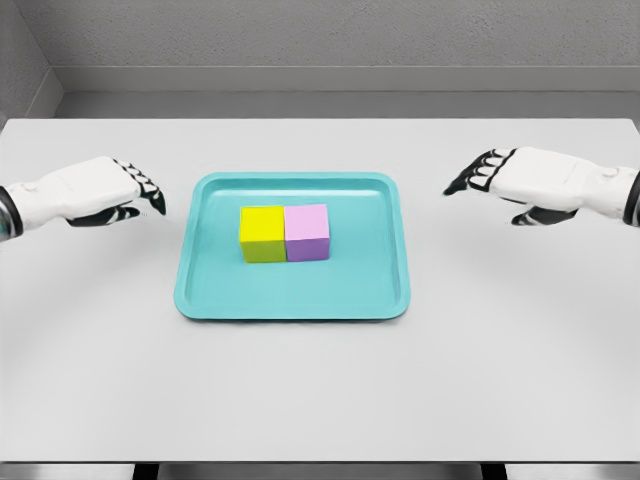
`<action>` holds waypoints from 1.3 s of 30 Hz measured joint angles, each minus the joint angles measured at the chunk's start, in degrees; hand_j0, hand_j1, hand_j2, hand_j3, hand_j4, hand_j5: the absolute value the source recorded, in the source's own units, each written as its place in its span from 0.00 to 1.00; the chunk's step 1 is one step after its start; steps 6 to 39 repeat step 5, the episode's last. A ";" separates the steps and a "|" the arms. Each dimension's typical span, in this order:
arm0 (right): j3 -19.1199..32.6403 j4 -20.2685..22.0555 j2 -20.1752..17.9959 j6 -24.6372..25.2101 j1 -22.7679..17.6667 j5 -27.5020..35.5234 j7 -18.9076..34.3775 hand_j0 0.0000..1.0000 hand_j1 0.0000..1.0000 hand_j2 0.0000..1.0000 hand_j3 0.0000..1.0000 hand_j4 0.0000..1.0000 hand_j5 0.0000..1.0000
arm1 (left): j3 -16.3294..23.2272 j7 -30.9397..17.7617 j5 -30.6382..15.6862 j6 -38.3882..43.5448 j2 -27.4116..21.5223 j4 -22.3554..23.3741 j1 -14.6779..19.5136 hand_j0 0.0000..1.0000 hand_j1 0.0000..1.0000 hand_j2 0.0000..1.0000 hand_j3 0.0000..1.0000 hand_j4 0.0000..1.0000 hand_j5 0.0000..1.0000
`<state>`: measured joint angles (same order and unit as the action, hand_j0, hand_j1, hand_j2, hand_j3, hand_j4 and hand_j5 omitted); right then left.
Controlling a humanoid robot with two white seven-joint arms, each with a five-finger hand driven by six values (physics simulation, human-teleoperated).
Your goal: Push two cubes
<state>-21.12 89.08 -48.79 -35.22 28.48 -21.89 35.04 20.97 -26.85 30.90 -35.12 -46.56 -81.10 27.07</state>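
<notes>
Robot hand left (105, 192) and right (520, 182) — open, flanking tray (292, 305).

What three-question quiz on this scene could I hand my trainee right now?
1. True or false: the yellow cube touches the pink cube.
2. What do both cubes rest in?
3. Which robot hand holds a cube: A left robot hand, B right robot hand, C neither?

Key: 1 true, they sit side by side. 2 the teal tray. 3 C, both are open, outside the tray.
</notes>
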 measured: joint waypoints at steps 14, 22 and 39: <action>2.66 0.20 -0.89 0.04 -2.81 8.29 -0.01 1.00 1.00 1.00 1.00 1.00 1.00 | -3.55 0.02 -2.34 -0.01 -4.11 2.60 -0.61 0.55 0.55 0.55 0.55 0.55 0.55; 2.66 0.20 -0.89 0.04 -2.81 8.29 -0.01 1.00 1.00 1.00 1.00 1.00 1.00 | -3.55 0.02 -2.34 -0.01 -4.11 2.60 -0.61 0.55 0.55 0.55 0.55 0.55 0.55; 2.66 0.20 -0.89 0.04 -2.81 8.29 -0.01 1.00 1.00 1.00 1.00 1.00 1.00 | -3.55 0.02 -2.34 -0.01 -4.11 2.60 -0.61 0.55 0.55 0.55 0.55 0.55 0.55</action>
